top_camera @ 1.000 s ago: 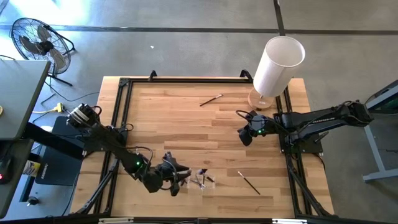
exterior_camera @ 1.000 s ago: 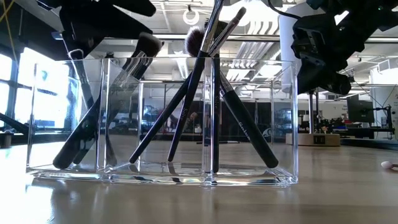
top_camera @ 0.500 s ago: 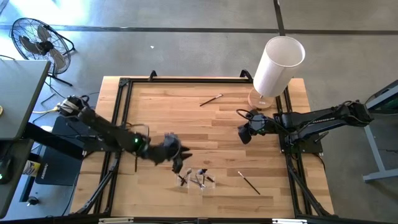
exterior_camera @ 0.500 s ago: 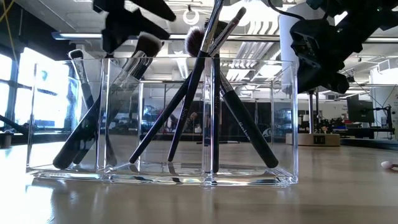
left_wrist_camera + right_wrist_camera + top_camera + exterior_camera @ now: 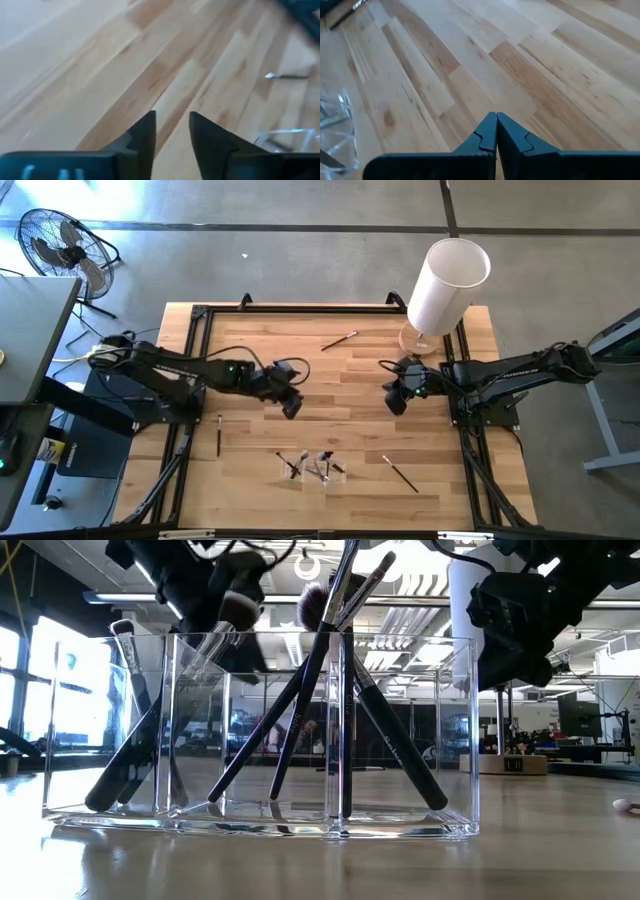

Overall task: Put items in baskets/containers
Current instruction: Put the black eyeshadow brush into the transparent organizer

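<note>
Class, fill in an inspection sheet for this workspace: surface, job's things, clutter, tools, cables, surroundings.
Surface: wooden plank table inside a black frame.
Job's things: clear holder near the front edge, several brushes leaning in it; loose brushes on the table at the back, the front right and the left edge.
Clutter: tall white cylinder on a round wooden base, back right corner.
Tools: left tool above mid-table, fingers apart, empty; right tool right of centre, shut, empty.
Cables: some left of the table, by the left arm's base.
Surroundings: floor fan back left; grey concrete floor.
</note>
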